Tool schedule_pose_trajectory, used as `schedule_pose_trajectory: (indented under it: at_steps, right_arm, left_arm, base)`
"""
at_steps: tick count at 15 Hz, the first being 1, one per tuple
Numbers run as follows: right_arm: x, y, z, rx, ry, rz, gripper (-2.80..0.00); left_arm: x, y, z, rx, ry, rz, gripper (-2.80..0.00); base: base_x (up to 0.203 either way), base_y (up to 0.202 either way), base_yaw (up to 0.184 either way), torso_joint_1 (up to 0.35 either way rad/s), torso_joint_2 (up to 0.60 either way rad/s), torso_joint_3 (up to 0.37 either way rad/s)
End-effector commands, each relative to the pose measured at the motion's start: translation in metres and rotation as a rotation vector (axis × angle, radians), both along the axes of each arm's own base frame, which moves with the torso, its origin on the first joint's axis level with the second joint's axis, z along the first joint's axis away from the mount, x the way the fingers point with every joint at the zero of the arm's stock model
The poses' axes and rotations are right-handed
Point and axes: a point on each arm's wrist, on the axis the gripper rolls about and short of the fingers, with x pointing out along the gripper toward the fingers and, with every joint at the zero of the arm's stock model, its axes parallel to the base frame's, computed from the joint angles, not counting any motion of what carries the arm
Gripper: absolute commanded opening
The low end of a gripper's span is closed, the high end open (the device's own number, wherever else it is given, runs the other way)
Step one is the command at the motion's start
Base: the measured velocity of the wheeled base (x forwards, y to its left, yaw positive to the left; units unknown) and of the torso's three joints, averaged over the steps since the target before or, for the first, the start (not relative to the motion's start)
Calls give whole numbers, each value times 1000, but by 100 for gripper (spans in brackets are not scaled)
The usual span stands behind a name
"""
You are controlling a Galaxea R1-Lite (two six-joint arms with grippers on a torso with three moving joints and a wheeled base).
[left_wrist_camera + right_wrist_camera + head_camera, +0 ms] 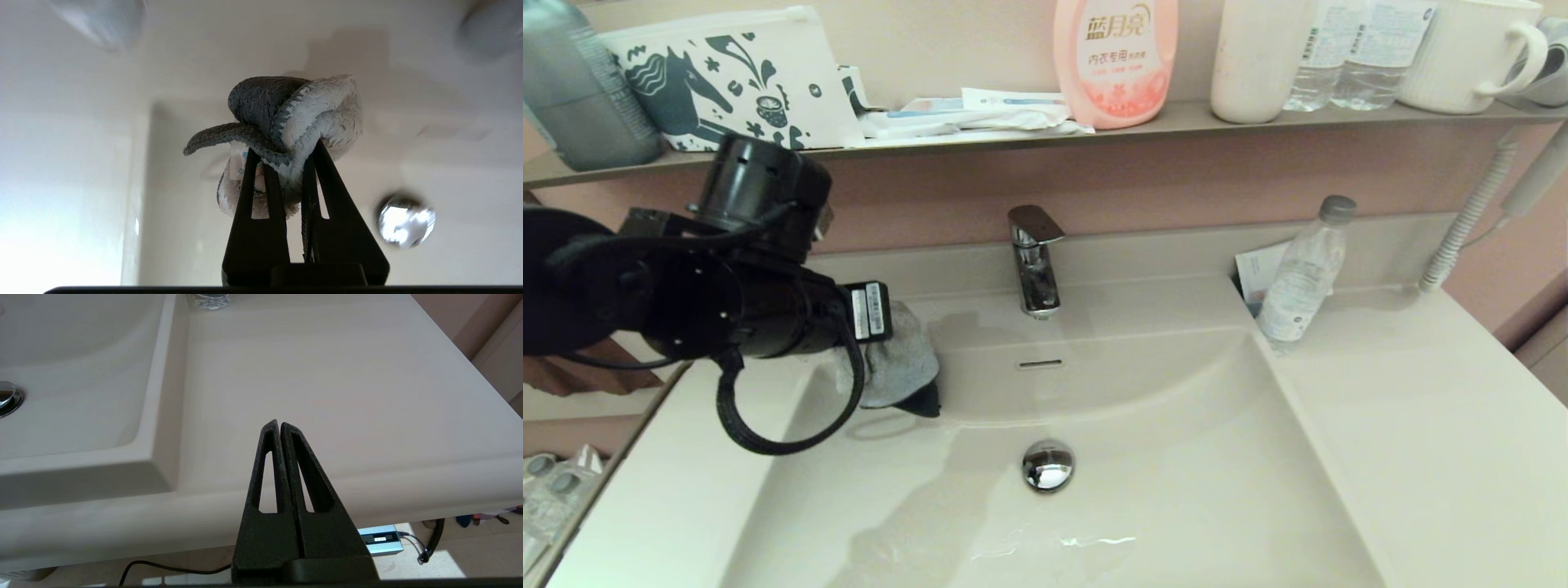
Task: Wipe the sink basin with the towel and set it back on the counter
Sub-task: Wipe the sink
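My left gripper [286, 159] is closed on the towel [286, 118], its two black fingers pinching a bunched fold of the cloth; the darker grey side curls to one side and the pale fluffy side bulges to the other, with a small white tag showing beside one finger. In the head view the left arm reaches in from the left and holds the towel [900, 359] at the rear left corner of the sink basin [1176, 506], level with the curved rear wall and to the left of the overflow slot [1041, 363]; whether the cloth touches the wall there I cannot tell. The chrome drain plug [1048, 465] lies apart from the towel, nearer the basin's middle, and the chrome faucet [1036, 261] stands on the rear ledge behind the slot. Streaks of water shine on the basin floor in front of the plug.

My right gripper [280, 426] hangs shut and empty, fingertips pressed together, over the front edge of the counter [347, 388] to the right of the basin. A clear water bottle [1303, 278] stands on the counter at the basin's rear right corner. On the wall shelf [1176, 118] above sit a pink detergent bottle [1115, 61] and a horse-print pouch [727, 77]
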Motion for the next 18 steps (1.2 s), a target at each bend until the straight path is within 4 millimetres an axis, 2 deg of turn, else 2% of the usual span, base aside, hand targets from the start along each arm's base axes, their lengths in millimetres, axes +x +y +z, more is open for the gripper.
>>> schedule_pose_trajectory:
  at_steps: [1, 4, 7, 10, 15, 18]
  right_arm:
    - [0, 0, 0, 1, 1, 1, -280]
    - [0, 0, 0, 0, 1, 1, -280]
    - [0, 0, 0, 0, 1, 1, -280]
    - [0, 0, 0, 0, 1, 1, -280]
    - [0, 0, 0, 0, 1, 1, -280]
    - [0, 0, 0, 0, 1, 1, -280]
  left_arm:
    - [3, 3, 20, -26, -71, 13, -280]
    - [28, 5, 9, -28, -79, 29, -280]
    - [56, 14, -18, -69, -56, 14, -280]
    - [83, 22, -38, -73, -150, 23, -280]
    - [72, 27, -68, -40, -65, -12, -280]
    - [64, 30, -69, -34, -56, -8, -280]
  base:
    - [0, 0, 0, 0, 0, 0]
    - [0, 0, 0, 0, 0, 0]
    - [0, 0, 0, 0, 0, 0]
    - [0, 0, 0, 0, 0, 0]
    - [0, 0, 0, 14, 10, -1]
    - [0, 0, 0, 19, 13, -4]
